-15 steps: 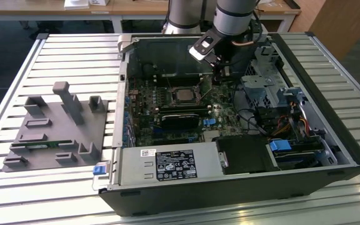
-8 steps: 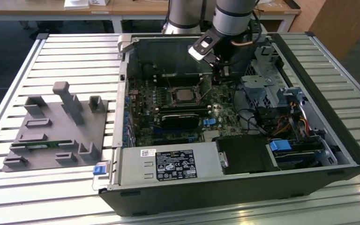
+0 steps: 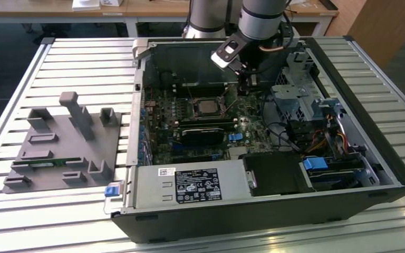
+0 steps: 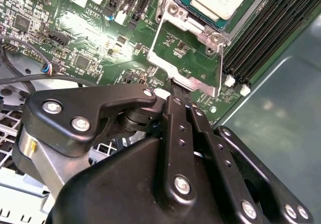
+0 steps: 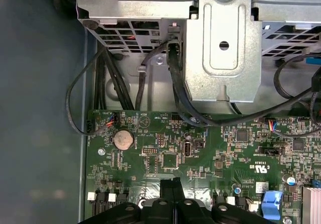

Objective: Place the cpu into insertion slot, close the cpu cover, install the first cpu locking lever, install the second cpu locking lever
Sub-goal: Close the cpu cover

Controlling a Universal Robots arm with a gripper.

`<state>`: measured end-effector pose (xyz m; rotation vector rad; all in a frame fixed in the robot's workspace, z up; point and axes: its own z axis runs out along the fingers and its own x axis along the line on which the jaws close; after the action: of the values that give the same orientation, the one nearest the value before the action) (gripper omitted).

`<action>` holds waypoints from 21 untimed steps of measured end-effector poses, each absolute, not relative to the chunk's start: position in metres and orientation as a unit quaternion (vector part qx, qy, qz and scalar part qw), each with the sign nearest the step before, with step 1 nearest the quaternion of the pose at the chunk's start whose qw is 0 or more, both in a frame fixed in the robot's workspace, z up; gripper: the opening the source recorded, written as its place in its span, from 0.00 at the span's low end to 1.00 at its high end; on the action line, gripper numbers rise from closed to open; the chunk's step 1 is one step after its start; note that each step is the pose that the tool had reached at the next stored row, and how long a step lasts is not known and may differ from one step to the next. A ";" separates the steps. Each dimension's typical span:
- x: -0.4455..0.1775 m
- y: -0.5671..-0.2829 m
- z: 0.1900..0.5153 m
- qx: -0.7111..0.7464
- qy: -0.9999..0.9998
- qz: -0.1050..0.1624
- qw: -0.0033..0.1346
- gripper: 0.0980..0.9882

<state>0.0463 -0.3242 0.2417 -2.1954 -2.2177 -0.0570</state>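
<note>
The robot's arm (image 3: 261, 18) is a thick cylinder of smooth silver-grey metal. It ends in a black wrist carrying a small white block (image 3: 225, 52), with thin dark cables (image 3: 286, 37) looping beside it. The matte black claw (image 4: 176, 90) is built from flat, angular linkage bars fastened with round silver screws (image 4: 181, 184). A brass-coloured patch (image 4: 29, 146) shows on one side.

Slatted metal table (image 3: 48, 224), open black computer case (image 3: 223, 224) lying on it, grey moulded fixture (image 3: 76, 153) just beside
</note>
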 end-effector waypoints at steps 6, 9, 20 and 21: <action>0.045 -0.324 0.242 -0.703 -0.711 -0.018 0.010 0.01; 0.044 -0.324 0.242 -0.703 -0.711 -0.018 0.010 0.01; 0.041 -0.324 0.242 -0.703 -0.711 -0.018 0.010 0.01; 0.041 -0.324 0.242 -0.703 -0.711 -0.018 0.010 0.01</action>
<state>0.0413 -0.3242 0.2417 -2.1952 -2.2176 -0.0574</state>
